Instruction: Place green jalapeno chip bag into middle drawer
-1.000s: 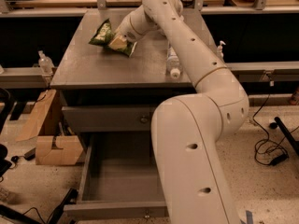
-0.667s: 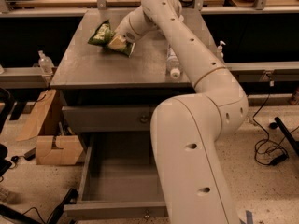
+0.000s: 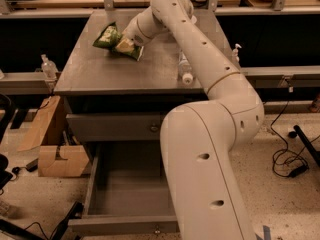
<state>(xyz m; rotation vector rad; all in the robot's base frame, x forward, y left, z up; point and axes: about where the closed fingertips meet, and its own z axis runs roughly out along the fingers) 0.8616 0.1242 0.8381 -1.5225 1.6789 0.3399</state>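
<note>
Gripper (image 3: 126, 43) meets the bag (image 3: 107, 36) on the table (image 3: 100, 76); whether it grips, cannot tell. Drawer (image 3: 122, 223) stands open below, ready to receive.

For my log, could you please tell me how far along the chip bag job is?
Done: the lower drawer is pulled open. In hand: the gripper is at the green chip bag, which lies on the tabletop, far left; a firm hold cannot be confirmed. Left: lifting the bag, carrying it down and releasing it inside the drawer.
</note>
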